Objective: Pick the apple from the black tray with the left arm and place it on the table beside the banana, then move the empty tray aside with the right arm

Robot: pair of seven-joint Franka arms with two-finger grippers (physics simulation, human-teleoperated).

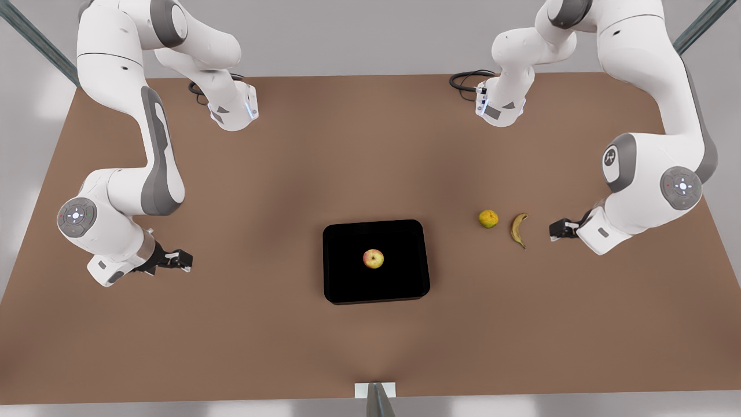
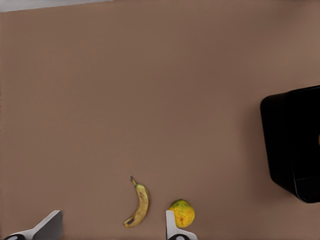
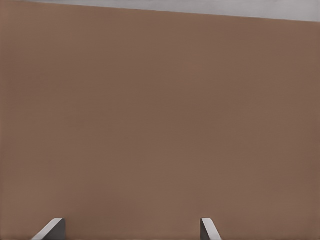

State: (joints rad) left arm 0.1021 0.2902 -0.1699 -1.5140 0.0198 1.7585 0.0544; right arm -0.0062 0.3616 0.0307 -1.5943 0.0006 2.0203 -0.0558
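The apple (image 1: 373, 258), red and yellow, rests near the middle of the black tray (image 1: 347, 278) at the table's (image 1: 370, 145) centre. To the front view's right lie the banana (image 1: 518, 229) and a round citrus fruit (image 1: 488, 218). My left gripper (image 1: 554, 230) hovers just right of the banana, open and holding nothing. The left wrist view shows the banana (image 2: 139, 206), the citrus (image 2: 183, 212) and a corner of the tray (image 2: 295, 145) beyond the open left gripper (image 2: 111, 232). My right gripper (image 1: 185, 259) waits open, far to the tray's left in the front view.
The right wrist view looks past the open right gripper (image 3: 130, 232) onto bare brown tabletop. Both arm bases stand at the table's far edge. A small white bracket (image 1: 375, 390) sits at the near edge.
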